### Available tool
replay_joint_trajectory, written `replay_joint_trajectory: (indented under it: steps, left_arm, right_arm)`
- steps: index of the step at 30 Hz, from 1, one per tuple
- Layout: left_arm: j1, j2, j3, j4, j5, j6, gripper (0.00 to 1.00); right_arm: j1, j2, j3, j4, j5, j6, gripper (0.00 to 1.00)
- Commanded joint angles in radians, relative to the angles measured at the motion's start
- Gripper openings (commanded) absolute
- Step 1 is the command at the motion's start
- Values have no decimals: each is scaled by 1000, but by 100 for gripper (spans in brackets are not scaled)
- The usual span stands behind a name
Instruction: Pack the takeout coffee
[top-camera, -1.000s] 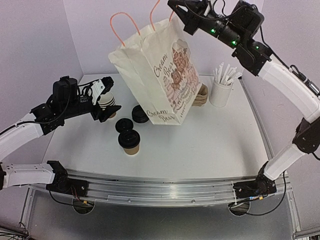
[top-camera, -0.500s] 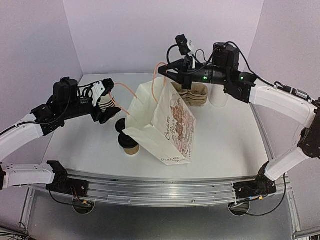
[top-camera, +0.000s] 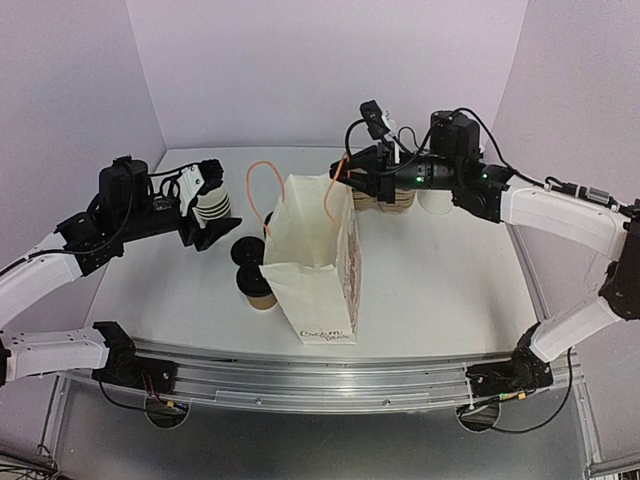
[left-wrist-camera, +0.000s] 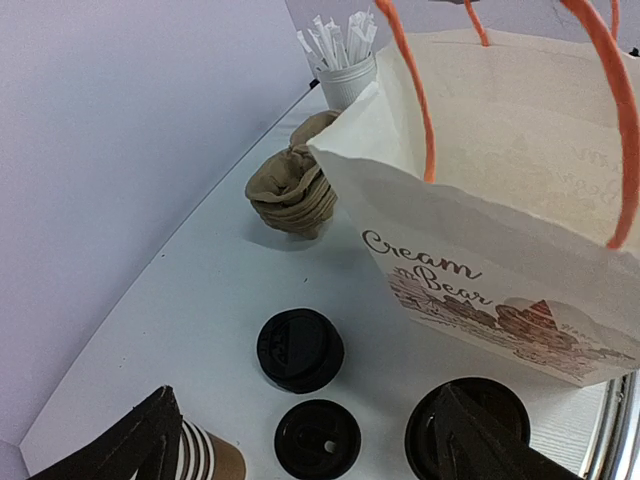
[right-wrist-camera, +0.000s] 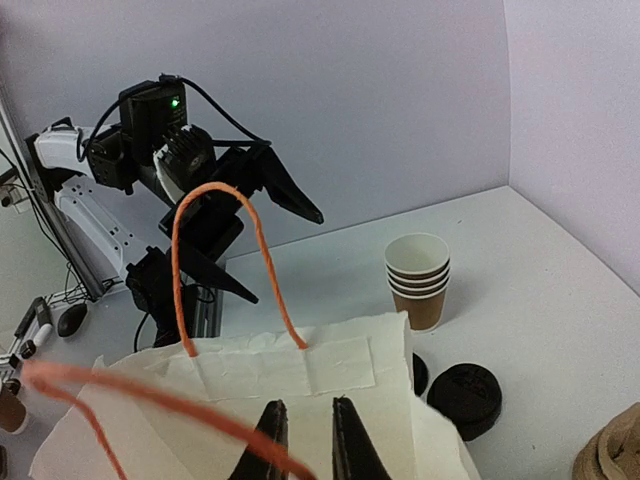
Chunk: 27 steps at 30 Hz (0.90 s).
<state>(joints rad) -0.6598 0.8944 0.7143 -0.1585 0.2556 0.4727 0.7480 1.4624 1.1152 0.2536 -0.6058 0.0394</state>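
Cream paper carrier bag (top-camera: 315, 250): orange cord handles (right-wrist-camera: 215, 187), brown "Cream Bear" script, pinkish print. Small kraft-paper cup (top-camera: 261, 287): brown, black lid. Loose round plastic lids (left-wrist-camera: 300, 350): black. Stacked paper cups (right-wrist-camera: 418, 282): brown, white inside.

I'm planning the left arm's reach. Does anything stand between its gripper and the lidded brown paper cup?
Only a loose round black plastic lid, lying flat, sits between the open left gripper and the lidded brown kraft-paper cup. The cream paper bag stands on the cup's far side, not between.
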Motion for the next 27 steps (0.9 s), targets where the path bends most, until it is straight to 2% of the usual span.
replay_joint_trajectory:
  steps: [1, 2, 3, 4, 5, 6, 13, 19, 27]
  left_arm:
    - [5, -14, 38, 1, 93, -40, 87]
    - [4, -13, 49, 5, 116, -51, 87]
    - [3, -10, 56, 9, 134, -62, 87]
    - [3, -7, 61, 12, 146, -71, 87]
    - [2, -4, 63, 14, 150, -78, 87]
    - [1, 0, 64, 12, 148, -80, 87]
    - [-9, -2, 52, -8, 144, -81, 86]
    - [-9, 18, 47, 9, 138, -59, 86]
    - [-11, 27, 47, 22, 126, -61, 86]
  right_arm:
    - [-6, -31, 13, 26, 9, 13, 20]
    - [-6, -33, 15, 25, 24, 18, 25]
    - [-6, -35, 14, 24, 43, 27, 38]
    - [-6, -39, 13, 21, 61, 34, 56]
    - [-6, -44, 10, 16, 80, 37, 78]
    - [-6, -52, 7, 11, 104, 40, 87]
    - [-6, -163, -39, -132, 233, -1, 94]
    - [-6, -252, -75, -254, 361, -31, 95]
    - [-6, -293, -57, -474, 476, -89, 95]
